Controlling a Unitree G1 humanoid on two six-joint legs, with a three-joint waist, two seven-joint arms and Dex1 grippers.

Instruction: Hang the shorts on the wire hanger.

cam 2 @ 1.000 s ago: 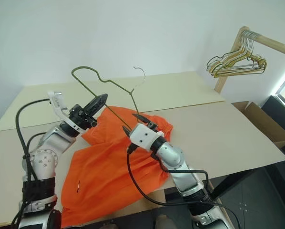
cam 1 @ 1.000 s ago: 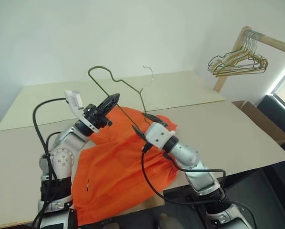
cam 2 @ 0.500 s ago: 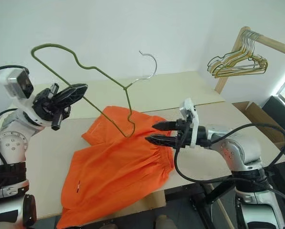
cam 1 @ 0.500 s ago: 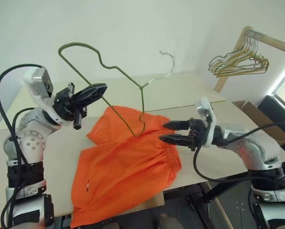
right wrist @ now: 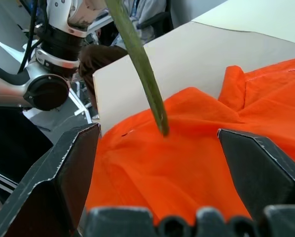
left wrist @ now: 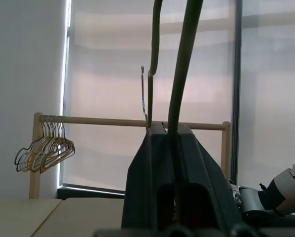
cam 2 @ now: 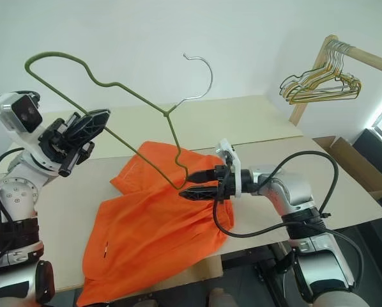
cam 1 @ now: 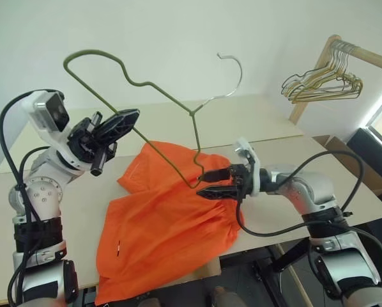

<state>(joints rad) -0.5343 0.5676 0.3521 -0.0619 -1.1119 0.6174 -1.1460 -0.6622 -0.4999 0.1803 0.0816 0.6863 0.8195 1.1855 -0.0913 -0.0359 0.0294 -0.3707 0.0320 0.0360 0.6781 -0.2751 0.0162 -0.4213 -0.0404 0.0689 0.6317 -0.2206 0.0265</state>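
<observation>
Orange fabric, the shorts (cam 1: 165,224), is lying spread and rumpled on the table (cam 1: 319,166), one edge drooping over the near side; nothing is threaded through it, so by my reading the hanging itself is not yet begun. In the head views, the left gripper (cam 1: 117,125) is holding the wire hanger (cam 1: 146,83) aloft by its straight lower bar, jaws pressed together on the wire, with the silvery hook pointing up and the lower corner of the frame dipping toward the shorts near the waistband. The right gripper (cam 1: 213,182) is reaching in level from the right, jaws spread wide, tips in the air above the shorts beside that lower corner and gripping nothing. In the left wrist view, the two fingers (left wrist: 142,197) are pinching the olive wire between them, confirming a secure hold; bunched spare hangers (left wrist: 44,153) are hanging on a wooden rail beyond. In the right wrist view, the open fingers (right wrist: 58,173) are framing the orange cloth, with the green wire ending just above it. Judgement: hanger secured, shorts still to be grasped, lifted and fed over the bar.
</observation>
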